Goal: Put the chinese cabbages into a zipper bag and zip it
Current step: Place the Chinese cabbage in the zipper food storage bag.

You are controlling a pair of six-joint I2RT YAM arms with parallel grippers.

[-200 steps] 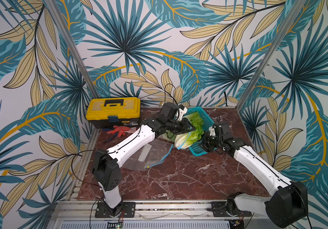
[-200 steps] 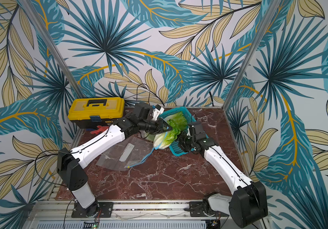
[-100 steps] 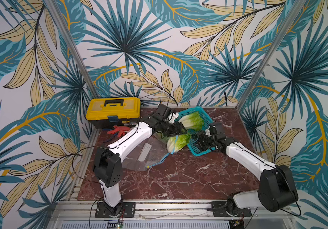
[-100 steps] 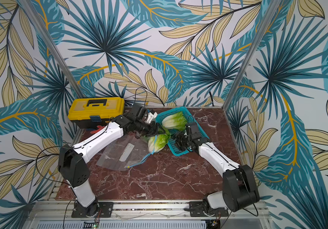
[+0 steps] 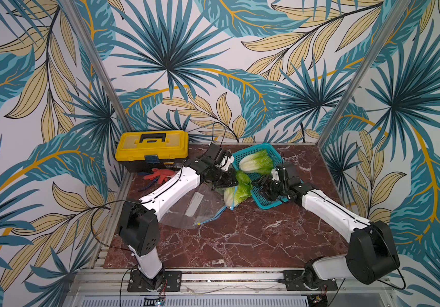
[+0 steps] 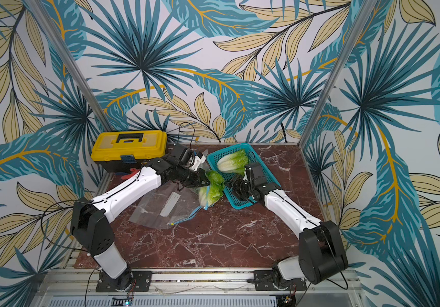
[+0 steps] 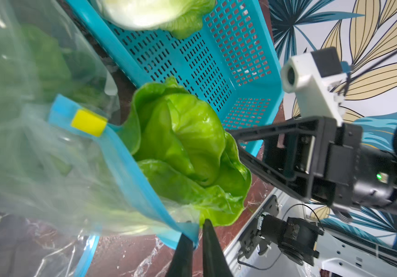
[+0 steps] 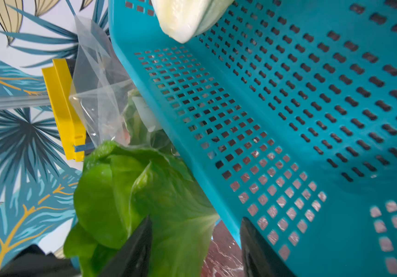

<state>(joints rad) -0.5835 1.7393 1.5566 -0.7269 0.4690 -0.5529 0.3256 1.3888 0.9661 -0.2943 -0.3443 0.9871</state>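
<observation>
On the marble worktop (image 5: 240, 239) the zipper bag (image 5: 195, 210) lies beside the blue basket (image 5: 268, 206); one chinese cabbage (image 5: 256, 162) rests in the basket, and a second cabbage (image 5: 238, 189) sits half inside the bag's mouth, leaves outward. The left gripper (image 7: 196, 232) has its jaws pinched narrow on the bag's blue zip edge, the right gripper (image 8: 196, 219) its jaws wide and empty at the leaves. Done well, I judge, the left holds the mouth taut while the right pushes that head wholly past the zip.
</observation>
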